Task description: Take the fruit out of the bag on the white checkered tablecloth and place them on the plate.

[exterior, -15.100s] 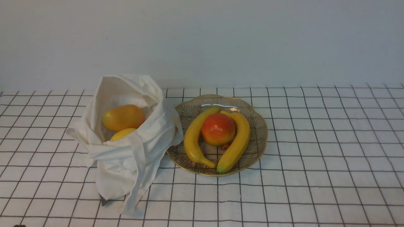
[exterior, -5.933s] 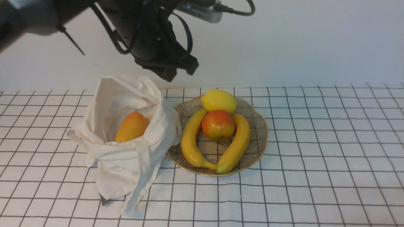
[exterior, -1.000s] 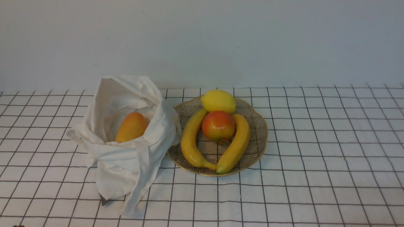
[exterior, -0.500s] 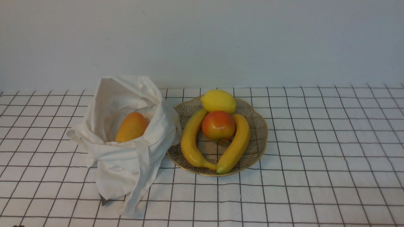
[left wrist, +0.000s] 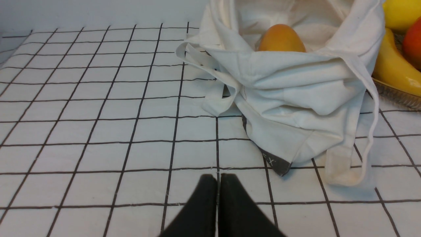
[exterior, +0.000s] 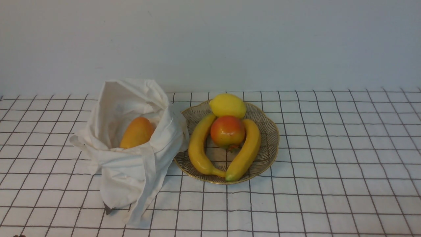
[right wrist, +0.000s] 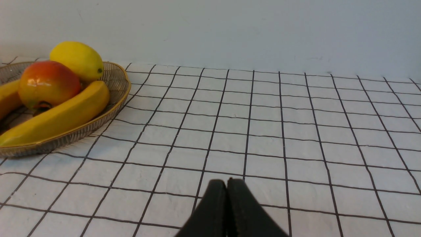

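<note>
The off-white cloth bag (exterior: 131,154) stands open on the white checkered tablecloth (exterior: 329,158), left of the plate (exterior: 269,138). The orange-yellow mango (exterior: 137,132) lies inside the bag; it also shows in the left wrist view (left wrist: 281,39). The yellow lemon (exterior: 227,105) rests at the far rim of the plate, and shows in the right wrist view (right wrist: 77,60). My left gripper (left wrist: 218,177) is shut and empty, well above the cloth a short way in front of the bag (left wrist: 296,95). My right gripper (right wrist: 227,182) is shut and empty, to the right of the plate (right wrist: 115,95). Neither gripper shows in the front view.
Two long yellow bananas (exterior: 199,146) (exterior: 245,149) and a round red-orange fruit (exterior: 227,131) lie on the plate. A plain pale wall (exterior: 230,42) closes off the back of the table. The bag's strap (exterior: 144,184) hangs down towards the near edge.
Nothing has moved in the last second. Earlier, the lemon went from the bag to the plate's far rim, the mango settled lower in the bag, and the arm left the front view.
</note>
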{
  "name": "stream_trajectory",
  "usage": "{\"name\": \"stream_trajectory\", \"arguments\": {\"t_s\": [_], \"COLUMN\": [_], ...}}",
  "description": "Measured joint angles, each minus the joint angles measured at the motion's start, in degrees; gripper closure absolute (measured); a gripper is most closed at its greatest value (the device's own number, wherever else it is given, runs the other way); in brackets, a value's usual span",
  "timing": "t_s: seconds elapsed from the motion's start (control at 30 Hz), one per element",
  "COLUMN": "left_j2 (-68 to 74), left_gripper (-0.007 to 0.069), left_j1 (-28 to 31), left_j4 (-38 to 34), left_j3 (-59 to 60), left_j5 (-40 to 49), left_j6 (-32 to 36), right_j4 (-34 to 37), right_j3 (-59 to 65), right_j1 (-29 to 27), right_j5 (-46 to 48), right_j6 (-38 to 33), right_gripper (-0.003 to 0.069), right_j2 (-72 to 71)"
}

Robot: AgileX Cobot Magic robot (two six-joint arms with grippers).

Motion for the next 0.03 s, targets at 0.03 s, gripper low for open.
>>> {"name": "stream_trajectory", "arguments": {"t_s": [0.03], "left_j2": [0.0], "left_gripper": [0.0632], "left_j1": [0.0], "left_j4": [0.0], "left_j3": [0.0], "left_j5": [0.0], "left_j6": [0.0], "right_j4": [0.0], "right_j3": [0.0], "right_j1": [0.0], "right_j5": [0.0], "right_j6": [0.0], "right_gripper": [0.0674], "right_j2": [0.0]}}
